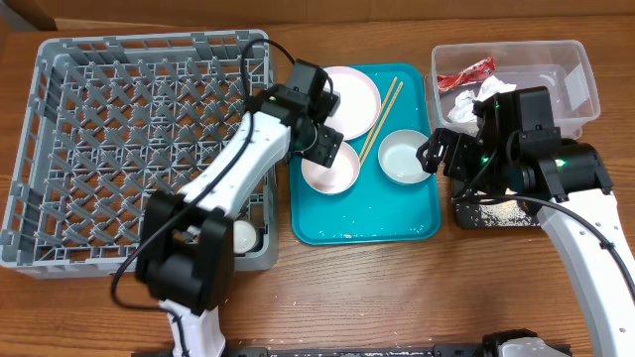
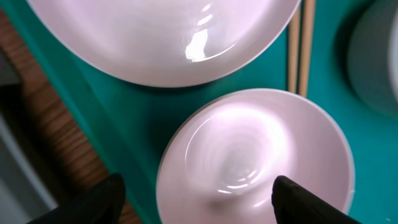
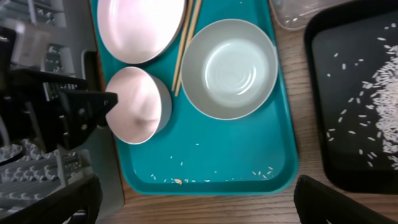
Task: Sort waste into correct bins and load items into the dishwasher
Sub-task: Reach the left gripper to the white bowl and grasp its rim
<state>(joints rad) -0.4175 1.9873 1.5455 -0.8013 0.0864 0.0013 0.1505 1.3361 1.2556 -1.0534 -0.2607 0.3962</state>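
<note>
Wrapper [image 1: 466,73], tissue [image 1: 478,97] in tub [image 1: 581,59]; rice [image 3: 380,93] in black tray [image 3: 323,134]; cup [image 1: 243,236] in rack [image 1: 60,149]. Plate [image 1: 349,94], chopsticks [image 1: 382,119], pale bowl [image 1: 404,157] to load. My left claw [image 2: 199,196] spread over pink bowl [image 2: 249,149]; right claw [image 3: 199,198] spread.

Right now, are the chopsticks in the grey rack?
No, the chopsticks lie on the teal tray, beside the big plate.

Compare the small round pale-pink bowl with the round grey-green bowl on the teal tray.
The pale-pink bowl is about as wide as the grey-green bowl. The open left gripper hovers over the pink one; the grey one stands free. Both sit upright and empty on the teal tray.
</note>
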